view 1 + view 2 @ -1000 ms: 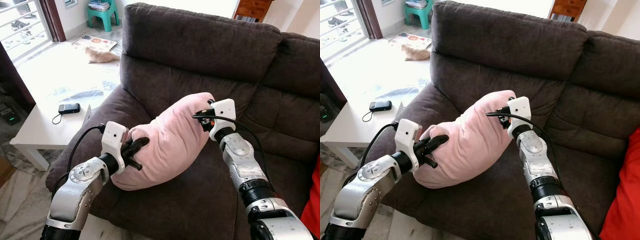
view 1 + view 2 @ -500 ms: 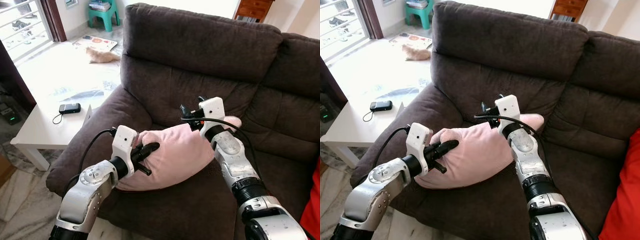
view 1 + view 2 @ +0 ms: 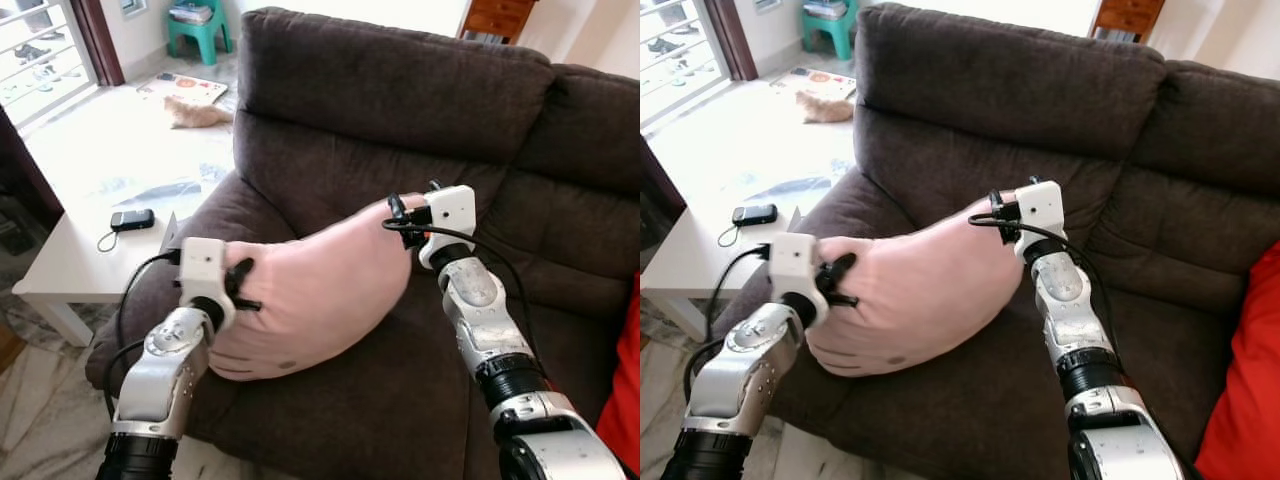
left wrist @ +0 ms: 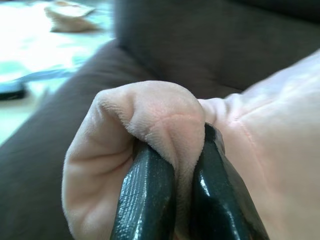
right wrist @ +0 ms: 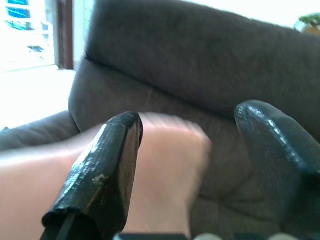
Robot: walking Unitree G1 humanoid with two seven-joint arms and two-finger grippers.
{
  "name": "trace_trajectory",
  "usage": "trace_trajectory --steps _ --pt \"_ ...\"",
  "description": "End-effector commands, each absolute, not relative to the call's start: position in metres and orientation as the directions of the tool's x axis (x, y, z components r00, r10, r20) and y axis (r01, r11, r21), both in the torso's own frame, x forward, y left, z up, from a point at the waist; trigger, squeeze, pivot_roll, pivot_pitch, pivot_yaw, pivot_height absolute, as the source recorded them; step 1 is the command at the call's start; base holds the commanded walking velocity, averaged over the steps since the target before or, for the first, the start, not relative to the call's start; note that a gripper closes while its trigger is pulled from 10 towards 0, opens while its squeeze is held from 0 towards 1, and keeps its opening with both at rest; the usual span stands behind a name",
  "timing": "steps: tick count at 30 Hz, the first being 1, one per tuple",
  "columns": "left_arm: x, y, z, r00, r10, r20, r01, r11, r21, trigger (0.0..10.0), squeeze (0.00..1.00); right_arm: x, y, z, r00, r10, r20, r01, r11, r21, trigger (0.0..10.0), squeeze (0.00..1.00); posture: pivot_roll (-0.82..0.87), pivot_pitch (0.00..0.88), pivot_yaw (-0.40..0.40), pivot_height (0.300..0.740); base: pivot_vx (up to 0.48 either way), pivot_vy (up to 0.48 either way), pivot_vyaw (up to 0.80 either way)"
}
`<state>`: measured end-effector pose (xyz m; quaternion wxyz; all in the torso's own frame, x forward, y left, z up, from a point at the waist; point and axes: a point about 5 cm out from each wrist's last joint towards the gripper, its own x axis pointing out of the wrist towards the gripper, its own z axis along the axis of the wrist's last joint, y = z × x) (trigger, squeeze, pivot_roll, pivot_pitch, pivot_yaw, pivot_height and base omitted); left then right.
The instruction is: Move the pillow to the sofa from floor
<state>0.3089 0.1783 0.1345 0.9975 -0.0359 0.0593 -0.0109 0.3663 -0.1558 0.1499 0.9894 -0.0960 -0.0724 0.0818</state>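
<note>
- Sofa [image 3: 420, 110]: pink pillow [image 3: 310, 285] lies over the seat by the left armrest.
- Risk: one-corner hold; pillow could sag and slide off the front edge on release.
- Left gripper [image 4: 172, 187]: fingers pinched tight on a pillow fold.
- Right gripper [image 5: 200, 170]: fingers spread wide, gripping nothing, pillow end between them.
</note>
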Motion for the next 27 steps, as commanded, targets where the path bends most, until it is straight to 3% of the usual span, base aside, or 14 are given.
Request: trace_trajectory --steps 1,8,11,15,20,27 --pt "0.308 0.197 0.13 0.987 0.087 -0.132 -0.097 0.993 -0.065 10.0 0.0 0.364 -0.162 0.15 0.98 0.15 0.134 -0.122 0.973 -0.199 10.0 0.0 0.02 0.093 -0.096 0.74 0.0 0.0 0.0" --pt "0.305 0.206 0.125 0.97 0.209 -0.12 -0.223 0.969 -0.111 10.0 0.0 0.356 -0.169 0.137 0.986 0.122 0.11 -0.099 0.975 -0.197 10.0 0.0 0.02 0.087 -0.097 0.74 0.0 0.0 0.0" --pt "0.301 0.218 0.124 0.935 0.342 -0.098 -0.354 0.921 -0.163 10.0 0.0 0.349 -0.173 0.129 0.99 0.113 0.088 -0.093 0.975 -0.201 10.0 0.0 0.01 0.084 -0.095 0.74 0.0 0.0 0.0" --pt "0.298 0.224 0.117 0.912 0.394 -0.116 -0.41 0.887 -0.212 10.0 0.0 0.342 -0.175 0.122 0.993 0.097 0.074 -0.082 0.979 -0.184 10.0 0.0 0.01 0.079 -0.093 0.74 0.0 0.0 0.0" --pt "0.306 0.207 0.109 0.956 0.25 -0.152 -0.281 0.93 -0.238 10.0 0.0 0.337 -0.176 0.119 0.994 0.086 0.067 -0.073 0.982 -0.176 10.0 0.0 0.01 0.077 -0.09 0.74 0.0 0.0 0.0" --pt "0.32 0.18 0.118 0.995 0.05 -0.086 -0.067 0.976 -0.209 10.0 0.0 0.336 -0.175 0.119 0.995 0.075 0.07 -0.063 0.984 -0.164 10.0 0.0 0.01 0.08 -0.093 0.74 0.0 0.0 0.0"
